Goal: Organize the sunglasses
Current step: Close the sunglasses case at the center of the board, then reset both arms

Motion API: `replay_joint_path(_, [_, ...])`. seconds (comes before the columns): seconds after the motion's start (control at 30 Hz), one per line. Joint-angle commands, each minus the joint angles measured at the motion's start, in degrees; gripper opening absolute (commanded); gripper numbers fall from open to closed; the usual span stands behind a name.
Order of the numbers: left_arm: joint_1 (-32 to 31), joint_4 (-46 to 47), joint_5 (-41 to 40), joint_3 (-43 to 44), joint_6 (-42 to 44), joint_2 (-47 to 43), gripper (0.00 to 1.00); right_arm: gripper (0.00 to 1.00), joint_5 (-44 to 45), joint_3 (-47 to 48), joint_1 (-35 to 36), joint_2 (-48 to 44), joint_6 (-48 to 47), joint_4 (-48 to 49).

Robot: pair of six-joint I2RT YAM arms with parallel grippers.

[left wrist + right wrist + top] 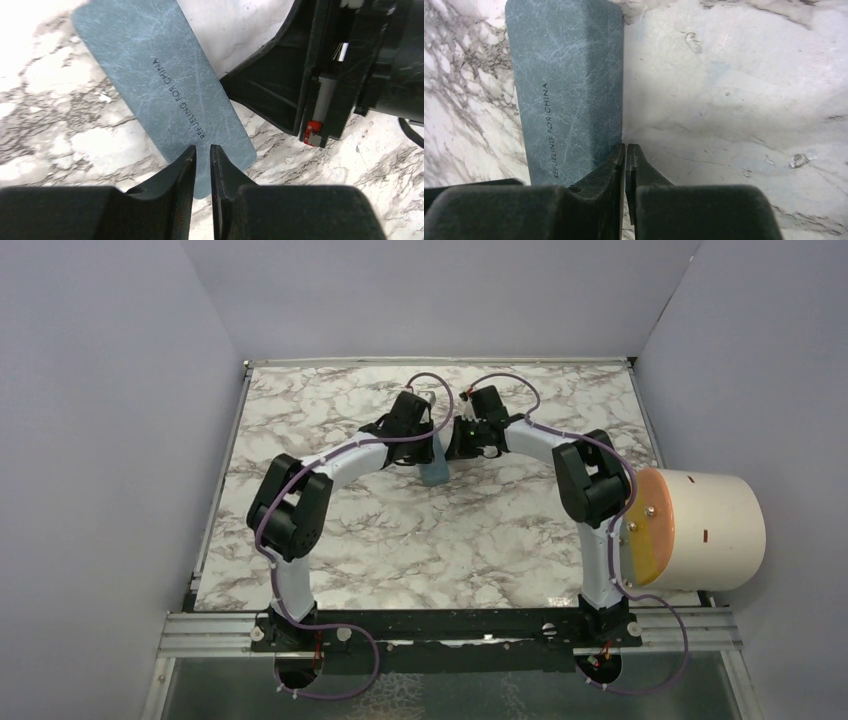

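- Honestly, I can't find the sunglasses in any view. All I see is the blue-grey case (435, 470), closed, lying on the marble table (400, 540) between my two claws, and I cannot tell whether the pair is inside it.
- Left gripper (202, 150): the fingers stand a narrow slit apart over the case's near end. I can't tell whether they nip it.
- Right gripper (625, 147): closed tight on nothing, with its tips just beside the case's long edge.
- Handling, my guess: a folded pair would be light, slick and easily scratched at the lenses, so I'd pinch it gently across the folded arms. The case looks stiff and smooth-skinned — best gripped across its short width.
- Axis: the case's long side runs away from the arm bases — nearly straight ahead of the right fingers, slantwise from the left. I judge that any pair inside would lie along it.
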Motion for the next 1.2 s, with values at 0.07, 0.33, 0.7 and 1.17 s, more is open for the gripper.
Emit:
replay_joint_path(0.07, [-0.1,-2.6,-5.6,2.3,2.0,-9.2,0.22,0.16,9.5,-0.4,0.5,-5.9,-1.9,-1.8])
replay_joint_path(0.33, [-0.1,-3.8,-9.0,-1.7,3.2,-14.9,0.3,0.27,13.8,-3.1,0.5,-14.4,-3.0,-4.0])
replay_joint_path(0.7, [1.1,-2.9,-14.3,-8.3,4.6,-22.5,0.5,0.51,19.8,-10.2,0.5,-26.4,-3.1,-6.2])
replay_joint_path(1.17, [2.7,-1.9,-15.1,-13.7,5.3,-27.4,0.99,0.68,25.4,-18.7,0.5,-41.9,-6.2,-5.1])
